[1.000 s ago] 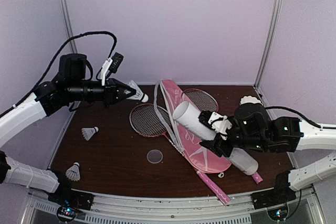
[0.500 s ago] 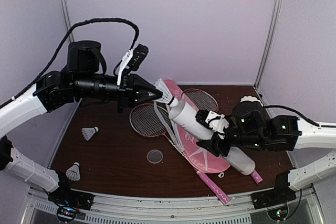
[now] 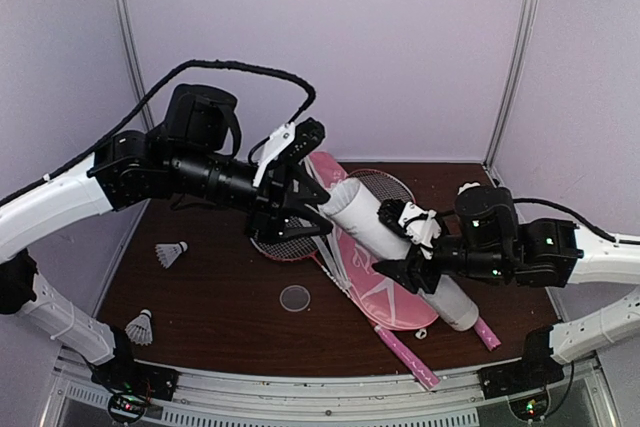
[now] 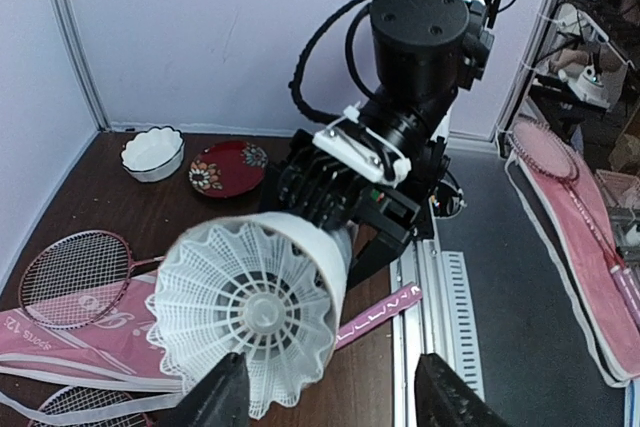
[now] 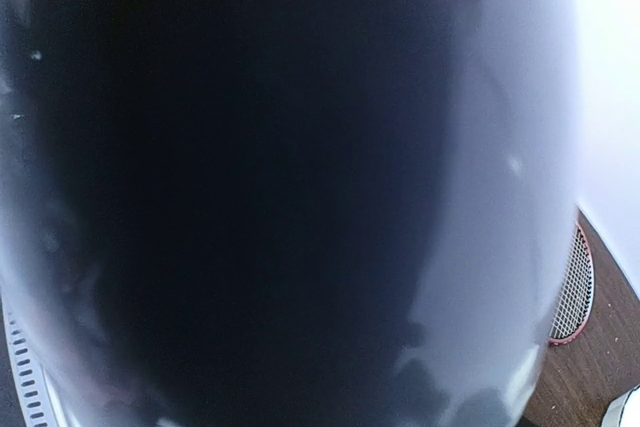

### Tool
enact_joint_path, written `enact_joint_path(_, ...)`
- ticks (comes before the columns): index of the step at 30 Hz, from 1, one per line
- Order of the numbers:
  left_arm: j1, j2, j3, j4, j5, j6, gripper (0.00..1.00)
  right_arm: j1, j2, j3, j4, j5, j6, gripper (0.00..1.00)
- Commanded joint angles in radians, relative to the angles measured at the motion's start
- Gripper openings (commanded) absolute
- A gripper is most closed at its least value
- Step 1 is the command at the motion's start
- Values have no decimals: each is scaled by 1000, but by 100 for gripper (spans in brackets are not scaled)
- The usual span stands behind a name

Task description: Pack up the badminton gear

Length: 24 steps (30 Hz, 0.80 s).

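Observation:
My right gripper (image 3: 418,255) is shut on the long white tube (image 3: 395,247) and holds it tilted above the pink cover (image 3: 375,287), mouth up and to the left. The tube (image 5: 300,187) fills the right wrist view and hides those fingers. A white shuttlecock (image 4: 250,312) sits in the tube's mouth, skirt towards the left wrist camera. My left gripper (image 4: 330,402) (image 3: 312,205) is open just in front of it, fingers apart either side. Two more shuttlecocks (image 3: 171,252) (image 3: 140,327) lie at the table's left. Two racquets (image 3: 283,232) (image 3: 385,187) lie partly under the cover.
A clear round lid (image 3: 295,297) lies near the table's middle front. A white scalloped bowl (image 4: 152,152) and a red patterned dish (image 4: 227,167) stand at the back right corner. A pink racquet handle (image 3: 410,355) reaches towards the front edge. Walls enclose three sides.
My left arm swung right with the shuttlecock to the tube's mouth, then opened and let it go there. The right gripper tilted the tube slightly and kept its hold.

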Motion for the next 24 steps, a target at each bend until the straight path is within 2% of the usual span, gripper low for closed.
enact_joint_path(1,-2,-22,40,-91,14,78,64,-1,-32,-2,49,-25,-15,40)
enact_joint_path(4,-8,-21,48,-126,15,124,67,1,-31,1,41,-37,-23,40)
enact_joint_path(12,-48,61,142,-259,-25,257,68,4,-3,23,20,-58,-31,40)
enact_joint_path(24,-97,183,197,-351,-14,335,61,5,-19,24,44,-35,-20,39)
